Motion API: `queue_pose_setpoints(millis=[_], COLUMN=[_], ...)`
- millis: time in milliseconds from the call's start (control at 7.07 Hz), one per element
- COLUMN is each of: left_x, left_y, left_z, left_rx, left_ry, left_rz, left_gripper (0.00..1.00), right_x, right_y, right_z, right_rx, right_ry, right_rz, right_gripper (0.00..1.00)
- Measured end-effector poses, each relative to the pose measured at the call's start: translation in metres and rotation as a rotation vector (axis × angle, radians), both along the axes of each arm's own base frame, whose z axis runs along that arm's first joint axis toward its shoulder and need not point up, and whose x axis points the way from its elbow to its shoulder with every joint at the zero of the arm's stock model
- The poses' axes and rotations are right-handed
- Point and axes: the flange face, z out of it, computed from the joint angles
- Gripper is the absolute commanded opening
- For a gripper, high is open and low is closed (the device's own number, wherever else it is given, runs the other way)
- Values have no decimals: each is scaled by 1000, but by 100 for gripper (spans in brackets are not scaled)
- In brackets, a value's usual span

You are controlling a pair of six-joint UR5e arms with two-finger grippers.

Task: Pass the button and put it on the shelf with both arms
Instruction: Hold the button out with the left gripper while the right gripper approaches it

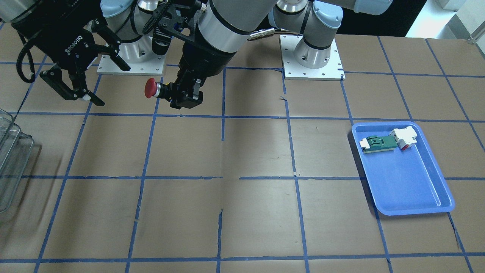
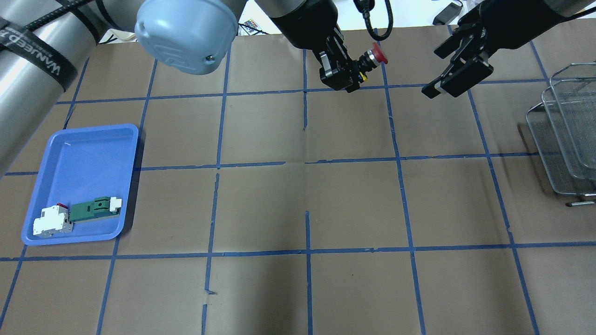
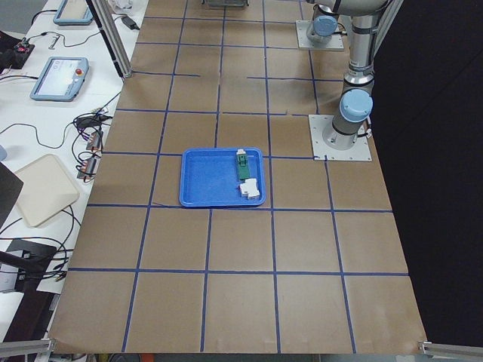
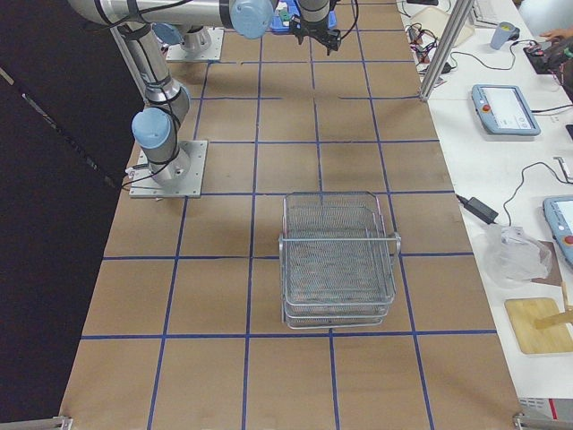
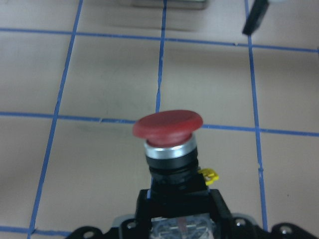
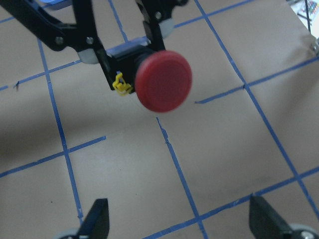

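**Handover stage.** The button is held above the desk, pinched at its end block by the left gripper, with the red cap pointed sideways towards the right gripper. The right gripper's 2 fingers are spread wide. It is near the cap but clear of it. In the right wrist view the cap lies ahead of the fingertips, not yet between them.

For a sound transfer, the right gripper should be centred on the cap's axis and advanced until the cap or collar lies between the pads. It should be closed short of the left fingers. The left gripper should be opened only once that pinch is judged firm.

The shelf stands at the desk's right end, well apart.
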Motion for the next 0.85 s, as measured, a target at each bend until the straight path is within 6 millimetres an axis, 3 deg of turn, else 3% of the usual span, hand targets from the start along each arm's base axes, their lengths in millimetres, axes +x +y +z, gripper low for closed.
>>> queue_pose_setpoints(millis=[283,566,849], left_x=[-9,-12,-14], left_y=[5,9,9], left_z=[3,7,7], left_rx=[24,19,9], left_ry=[66,79,88], left_rz=[-20,-34,-55], left_gripper=[0,0,0], right_x=[-8,-20,-17], right_y=[1,0,12], right_z=[9,20,25], right_rx=[-98,-150,-118], right_ry=[-48,-150,-210], right_rz=[102,79,63], right_gripper=[100,100,100])
